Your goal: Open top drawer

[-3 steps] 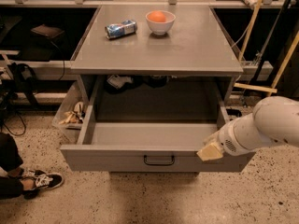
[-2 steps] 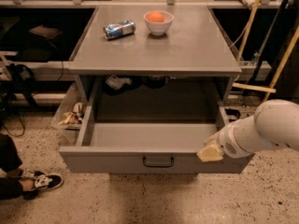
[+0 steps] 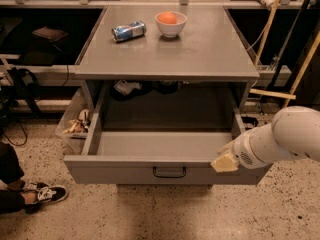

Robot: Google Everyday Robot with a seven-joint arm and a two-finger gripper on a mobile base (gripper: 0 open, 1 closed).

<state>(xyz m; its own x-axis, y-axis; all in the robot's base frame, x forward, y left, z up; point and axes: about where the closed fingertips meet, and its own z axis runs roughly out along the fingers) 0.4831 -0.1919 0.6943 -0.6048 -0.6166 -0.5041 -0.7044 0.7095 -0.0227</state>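
Observation:
The top drawer of the grey metal cabinet stands pulled far out toward the camera. Its flat grey front carries a small black bar handle at centre. Its inside looks empty except for dark and white items at the back. My gripper sits at the drawer's front rim, right of the handle, at the end of a white arm that comes in from the right. Its pale tip and white housing show. The lower drawers are hidden under the open one.
On the cabinet top lie a crushed blue can and a white bowl with an orange fruit. A clear bin of clutter stands at the left. A person's shoe is at lower left. Wooden poles lean at right.
The view has not shifted; the drawer stays open and the gripper stays at the front rim's right part.

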